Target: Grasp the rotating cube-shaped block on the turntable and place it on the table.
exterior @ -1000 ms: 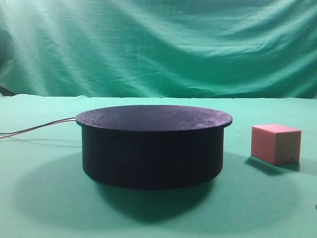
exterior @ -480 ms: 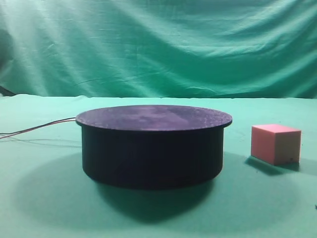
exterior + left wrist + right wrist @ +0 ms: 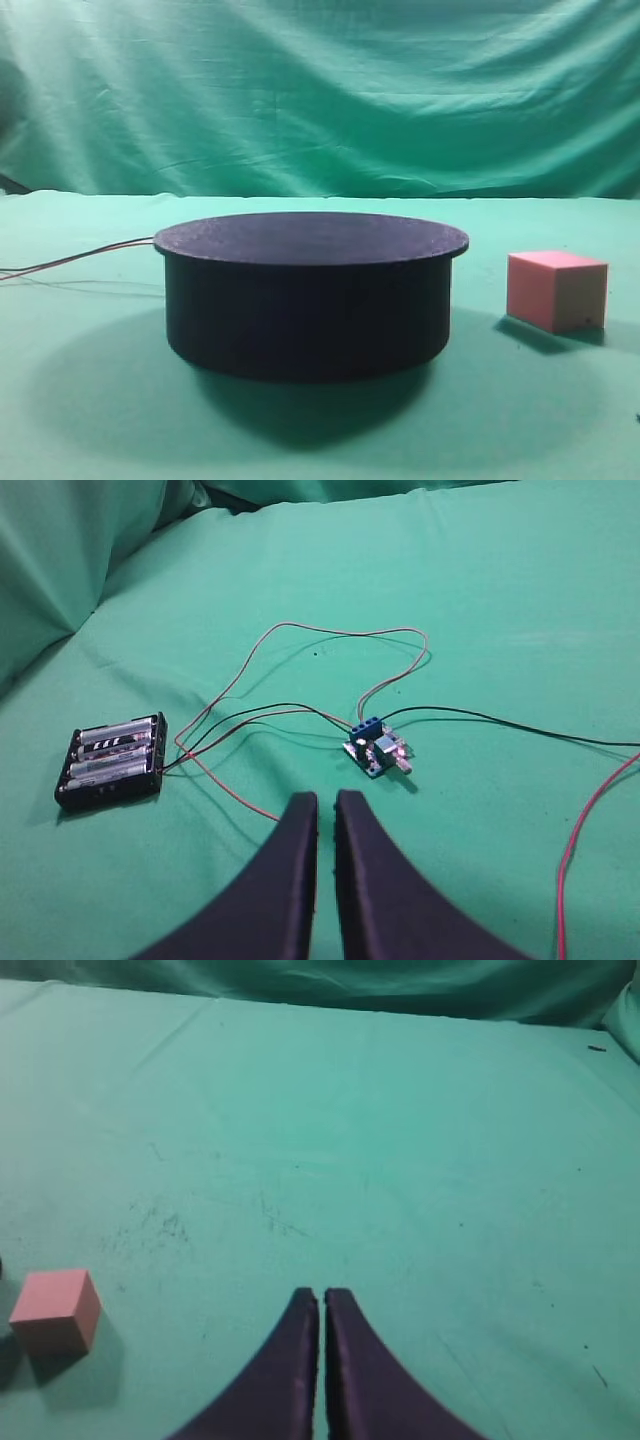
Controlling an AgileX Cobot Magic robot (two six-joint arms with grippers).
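The pink cube-shaped block [image 3: 556,290] rests on the green table [image 3: 100,400], to the right of the black turntable [image 3: 308,295] and apart from it. The turntable's flat round top is bare. The block also shows at the lower left of the right wrist view [image 3: 55,1311]. My right gripper [image 3: 322,1295] is shut and empty, above bare cloth to the right of the block. My left gripper [image 3: 326,798] is shut and empty, above the cloth near the wiring. Neither gripper shows in the exterior view.
Thin red and black wires [image 3: 75,260] run from the turntable's left side. In the left wrist view a black battery holder [image 3: 112,760] and a small circuit board [image 3: 376,750] lie on the cloth, joined by looping wires. A green backdrop [image 3: 320,90] hangs behind.
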